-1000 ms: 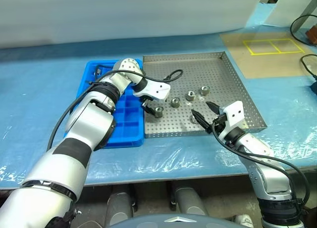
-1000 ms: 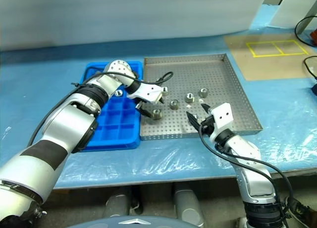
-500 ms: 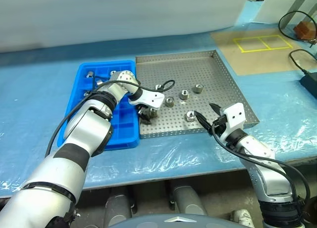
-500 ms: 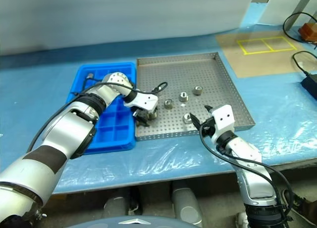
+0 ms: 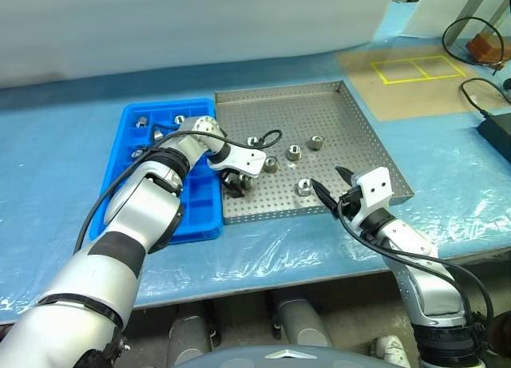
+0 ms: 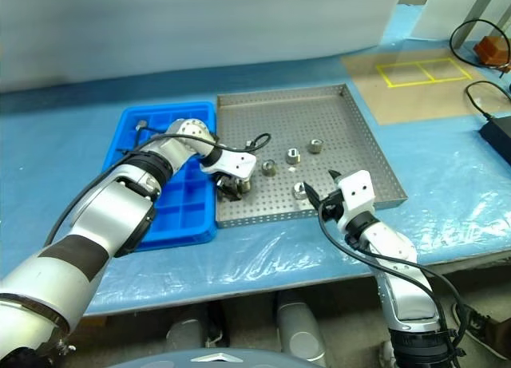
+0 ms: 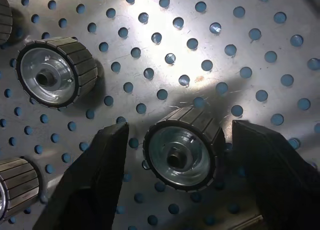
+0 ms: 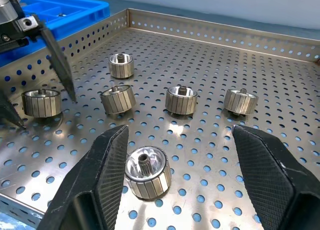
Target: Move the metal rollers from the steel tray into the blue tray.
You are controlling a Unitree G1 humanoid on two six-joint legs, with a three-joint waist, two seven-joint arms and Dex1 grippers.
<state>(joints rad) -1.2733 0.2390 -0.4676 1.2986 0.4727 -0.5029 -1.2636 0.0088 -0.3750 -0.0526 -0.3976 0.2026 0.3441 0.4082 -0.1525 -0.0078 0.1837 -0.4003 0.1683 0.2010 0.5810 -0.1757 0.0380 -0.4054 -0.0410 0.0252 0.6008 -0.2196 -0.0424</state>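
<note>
The left gripper (image 7: 172,155) straddles one of the metal rollers (image 7: 183,147), jaws not yet touching it. Six remain on the steel tray (image 5: 335,124); a few already sit in the blue tray (image 5: 136,156). The right gripper (image 8: 175,185) hovers open over another.

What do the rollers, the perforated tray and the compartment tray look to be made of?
The metal rollers: apparently bare metal, with a bright machined face, a grooved grey rim and sharp highlights. The steel tray: sheet metal, dull silver, punched with even round holes, showing soft glare. The blue tray: likely moulded plastic, uniformly bright blue and slightly glossy with thick divider walls.
</note>
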